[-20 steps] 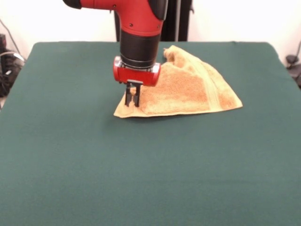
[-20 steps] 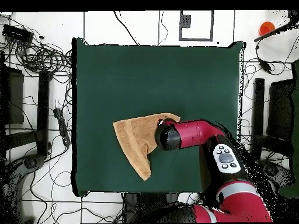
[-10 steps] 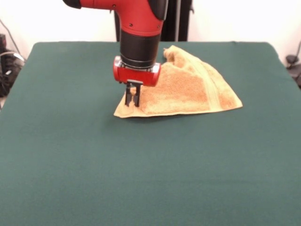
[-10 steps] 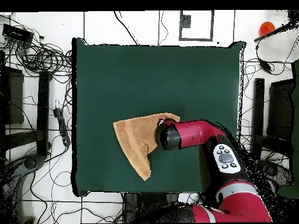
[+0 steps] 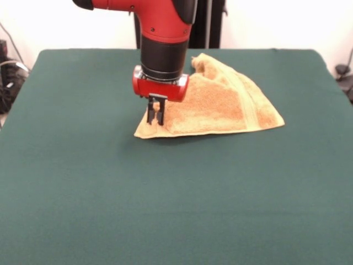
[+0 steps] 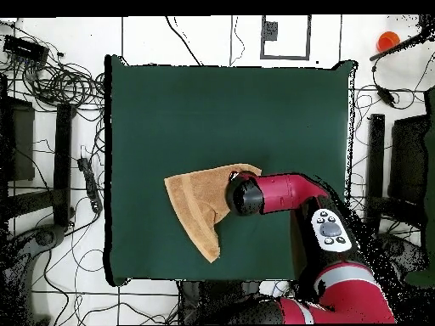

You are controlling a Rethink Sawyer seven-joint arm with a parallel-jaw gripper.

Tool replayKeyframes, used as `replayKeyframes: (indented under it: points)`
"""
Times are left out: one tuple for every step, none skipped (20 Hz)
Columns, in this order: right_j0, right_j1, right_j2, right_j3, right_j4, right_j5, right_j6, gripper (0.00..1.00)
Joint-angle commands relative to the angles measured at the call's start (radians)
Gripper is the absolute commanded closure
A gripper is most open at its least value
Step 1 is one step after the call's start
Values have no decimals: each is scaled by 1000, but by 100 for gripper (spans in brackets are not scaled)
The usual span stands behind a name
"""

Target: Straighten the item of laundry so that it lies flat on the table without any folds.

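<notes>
The item of laundry (image 5: 220,102) is a golden tan towel folded over into a rough triangle on the far half of the green table (image 5: 165,210). Its far tip is bunched up. My gripper (image 5: 156,115) points straight down at the towel's left end, just inside the left corner. Its black fingers (image 5: 151,114) stand close together with cloth between them, and their tips are down in the pile. In the overhead view the towel (image 6: 197,204) lies near the table's (image 6: 221,110) bottom edge, and the red wrist (image 6: 246,197) covers its right corner and hides the gripper.
Dark green cloth runs wide to the left, to the right and in front of the towel in the front view. In the overhead view, cables (image 6: 59,85) and stands crowd the floor left and right of the table, and an orange object (image 6: 387,40) sits at the top right.
</notes>
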Motion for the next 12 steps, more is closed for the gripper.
replayKeyframes:
  points:
    - [27, 27, 50, -74, 73, 133, 37, 100]
    - [28, 30, 46, -78, 82, 142, 44, 100]
    - [27, 32, 51, -87, 90, 145, 48, 100]
    - [27, 32, 51, -95, 95, 150, 49, 100]
    - [29, 33, 47, -97, 105, 155, 62, 100]
    - [32, 33, 43, -98, 115, 160, 75, 100]
    - [33, 34, 38, -103, 124, 170, 82, 100]
    - [36, 34, 31, -107, 130, 179, 87, 100]
    - [35, 32, 26, -106, 136, 177, 95, 100]
    - [37, 33, 21, -109, 143, 177, 105, 100]
    - [34, 29, 24, -104, 145, 171, 102, 100]
    - [32, 30, 26, -105, 146, 170, 98, 100]
